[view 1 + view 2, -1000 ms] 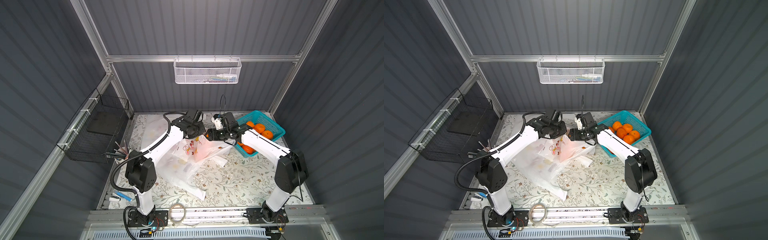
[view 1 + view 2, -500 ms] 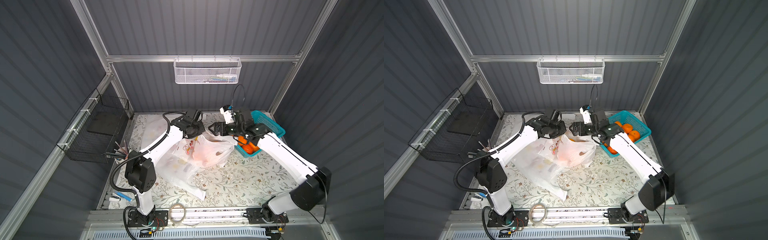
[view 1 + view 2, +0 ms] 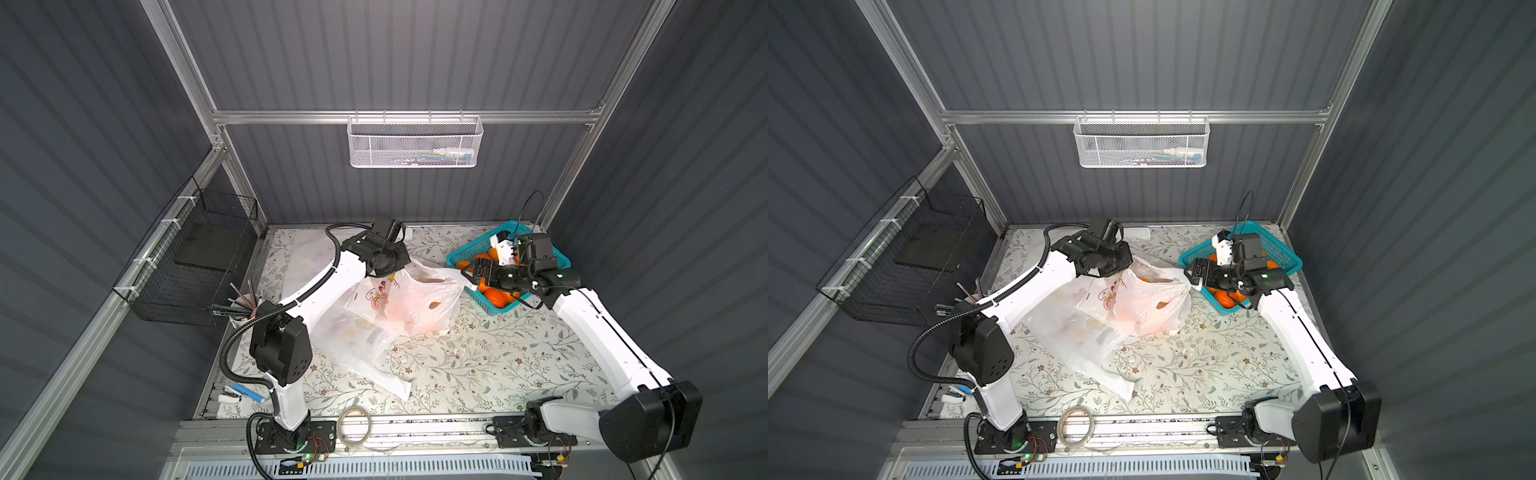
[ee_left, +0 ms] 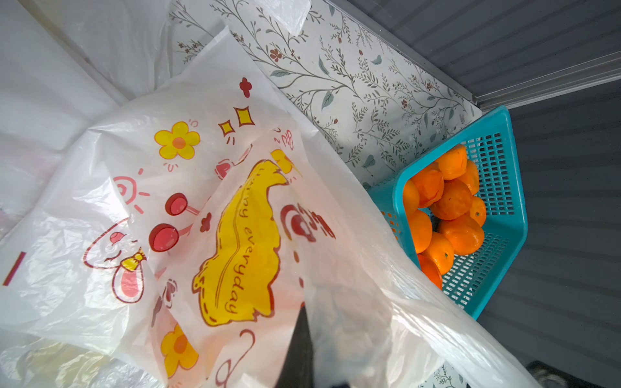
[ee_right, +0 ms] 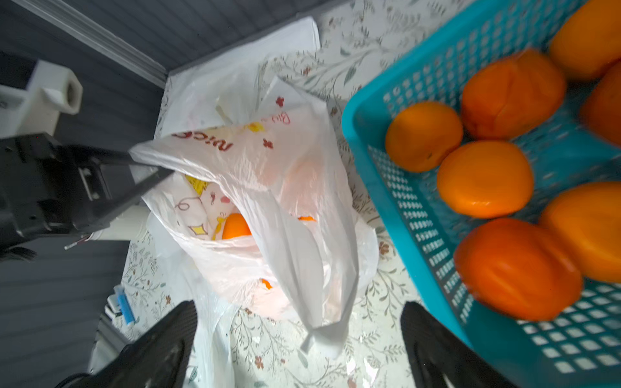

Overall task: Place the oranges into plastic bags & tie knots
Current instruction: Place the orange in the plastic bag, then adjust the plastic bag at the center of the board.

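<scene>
In both top views the left gripper [image 3: 391,273] is pinched on the rim of the printed bag [image 3: 419,305], lifting its mouth off the floral table cover [image 3: 478,365]. The right gripper [image 3: 468,274] hangs between that mouth and the teal basket [image 3: 559,259], jaws wide, holding nothing.

In the left wrist view one dark finger [image 4: 299,349] lies against the bag's film, its partner hidden behind the plastic. The oranges [image 4: 450,208] are heaped in the basket just beside the bag.

In the right wrist view both fingertips [image 5: 181,322] stand well apart, and a loose handle strip [image 5: 319,302] droops between them without being gripped. One bagged orange [image 5: 235,226] shows through the open mouth, and more orange colour glows through the film. No knot is tied.

The tying step looks to be in hand — fruit already in the bag, its handles now being taken. The next move probably calls for the right arm to close on the loose handle strip between its fingers, and for the left gripper to open and let go.
</scene>
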Robot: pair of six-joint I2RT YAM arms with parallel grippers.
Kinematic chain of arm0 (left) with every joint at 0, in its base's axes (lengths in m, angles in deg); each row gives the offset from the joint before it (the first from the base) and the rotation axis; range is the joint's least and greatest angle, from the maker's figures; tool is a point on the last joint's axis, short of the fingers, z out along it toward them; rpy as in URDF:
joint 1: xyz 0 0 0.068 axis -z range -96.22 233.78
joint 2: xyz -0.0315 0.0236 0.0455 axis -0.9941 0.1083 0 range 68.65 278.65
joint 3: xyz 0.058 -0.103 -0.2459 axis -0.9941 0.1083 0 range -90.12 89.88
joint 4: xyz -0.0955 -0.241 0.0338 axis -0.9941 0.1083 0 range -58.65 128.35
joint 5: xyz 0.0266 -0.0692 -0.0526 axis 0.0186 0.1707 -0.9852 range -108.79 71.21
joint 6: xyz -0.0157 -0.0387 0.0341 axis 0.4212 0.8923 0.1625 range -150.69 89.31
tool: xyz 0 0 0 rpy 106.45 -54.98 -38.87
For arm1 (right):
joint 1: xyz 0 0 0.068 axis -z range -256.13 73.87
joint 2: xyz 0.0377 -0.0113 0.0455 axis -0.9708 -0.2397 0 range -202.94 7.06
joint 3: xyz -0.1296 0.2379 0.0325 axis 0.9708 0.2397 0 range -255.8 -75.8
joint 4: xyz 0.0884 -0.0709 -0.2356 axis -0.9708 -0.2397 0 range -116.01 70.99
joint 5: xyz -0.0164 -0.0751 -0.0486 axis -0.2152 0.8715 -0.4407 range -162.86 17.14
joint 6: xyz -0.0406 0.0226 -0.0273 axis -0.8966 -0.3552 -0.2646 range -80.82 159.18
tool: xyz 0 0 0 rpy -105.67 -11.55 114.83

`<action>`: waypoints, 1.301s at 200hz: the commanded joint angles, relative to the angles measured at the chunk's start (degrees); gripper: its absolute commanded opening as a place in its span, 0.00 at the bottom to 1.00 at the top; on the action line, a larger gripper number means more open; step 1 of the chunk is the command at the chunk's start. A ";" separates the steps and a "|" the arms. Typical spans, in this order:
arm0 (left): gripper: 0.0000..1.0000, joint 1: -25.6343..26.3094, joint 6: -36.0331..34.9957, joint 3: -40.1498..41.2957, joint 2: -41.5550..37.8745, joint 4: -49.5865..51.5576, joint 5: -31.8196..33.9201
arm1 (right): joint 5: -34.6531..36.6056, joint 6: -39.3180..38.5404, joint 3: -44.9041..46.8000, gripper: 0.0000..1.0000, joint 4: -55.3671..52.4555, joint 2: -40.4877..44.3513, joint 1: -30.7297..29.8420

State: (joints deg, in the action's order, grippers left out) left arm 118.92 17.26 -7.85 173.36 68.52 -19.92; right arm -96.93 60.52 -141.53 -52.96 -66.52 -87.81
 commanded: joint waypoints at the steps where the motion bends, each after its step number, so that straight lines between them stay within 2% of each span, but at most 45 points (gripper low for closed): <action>1: 0.04 -0.42 -1.43 0.24 -0.03 -0.25 -0.79 | -5.18 1.90 0.93 0.89 1.59 -1.48 -0.09; 52: 0.06 -0.42 -2.47 0.78 -0.53 -0.34 -0.44 | 0.71 2.56 -0.27 0.50 2.14 -4.42 -0.09; 82: 0.17 -0.42 -4.61 1.41 -1.06 -1.08 0.42 | 3.92 2.15 -0.10 0.25 2.07 -3.05 0.12; 113: 0.34 -0.42 -10.05 2.43 -2.39 -4.28 -0.06 | 2.34 1.60 0.06 0.00 2.14 -3.07 1.25; 153: 0.63 -0.42 -22.54 10.33 -10.30 -15.34 0.00 | -2.32 2.28 1.74 0.00 4.47 -3.23 4.76; 175: 0.74 -0.33 -29.94 16.15 -16.24 -23.57 -6.24 | -4.31 2.16 1.76 0.00 4.66 -3.98 6.67; 190: 0.77 0.76 -35.86 19.69 -19.34 -26.44 -11.36 | -5.60 2.04 1.79 0.00 4.79 -4.76 7.72; 202: 0.78 3.60 -42.44 20.07 -21.03 -25.36 -12.16 | -6.38 2.03 1.83 0.00 4.93 -5.33 8.48; 224: 0.83 12.35 -55.93 20.40 -22.65 -20.49 -9.34 | -7.10 2.04 1.97 0.00 5.30 -5.96 9.52; 242: 0.84 17.14 -61.19 22.88 -23.36 -20.07 -9.36 | -7.51 2.04 1.93 0.00 5.56 -6.54 10.01; 260: 0.90 22.30 -64.98 25.37 -22.89 -21.22 -5.94 | -7.69 2.10 1.93 0.00 5.57 -6.85 10.19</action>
State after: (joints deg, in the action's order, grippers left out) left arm 136.73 -35.38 13.90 150.25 46.48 -28.03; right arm -103.07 62.75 -140.11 -48.40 -72.77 -78.02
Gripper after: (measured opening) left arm 0.870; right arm 0.049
